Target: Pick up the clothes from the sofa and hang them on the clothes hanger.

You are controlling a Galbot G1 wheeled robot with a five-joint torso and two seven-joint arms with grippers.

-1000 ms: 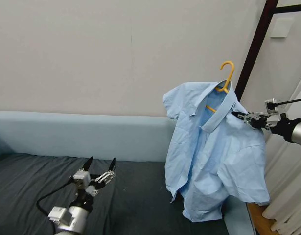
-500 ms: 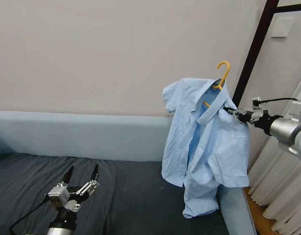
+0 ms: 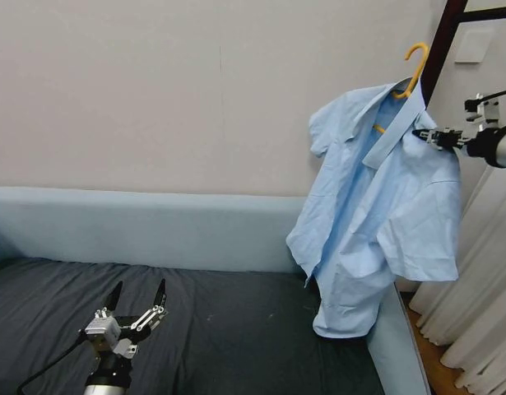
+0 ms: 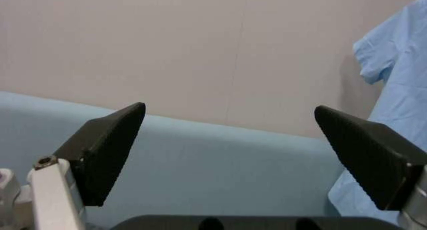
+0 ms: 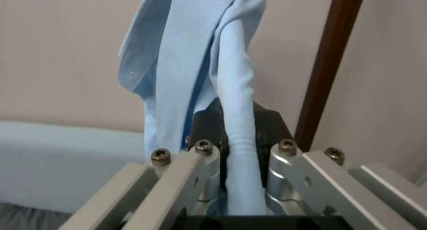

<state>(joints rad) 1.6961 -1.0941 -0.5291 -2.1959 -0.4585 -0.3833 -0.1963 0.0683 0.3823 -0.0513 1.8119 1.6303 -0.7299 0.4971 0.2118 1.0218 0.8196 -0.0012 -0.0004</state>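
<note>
While right claw (image 3: 420, 134) pinches one shirt (image 3: 376, 206) on one hanger (image 3: 415, 62), left claw (image 3: 139, 291) idles.

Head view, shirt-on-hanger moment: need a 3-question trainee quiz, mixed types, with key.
1. True or false: the light blue shirt hangs on a yellow hanger.
2. Multiple choice: the right gripper is shut on
A) shirt fabric near the collar
B) the hanger's hook
C) nothing
3. Fill in: the left gripper, over the dark sofa seat, has its fingers ___.

Key: 1 true; 2 A; 3 open.
</note>
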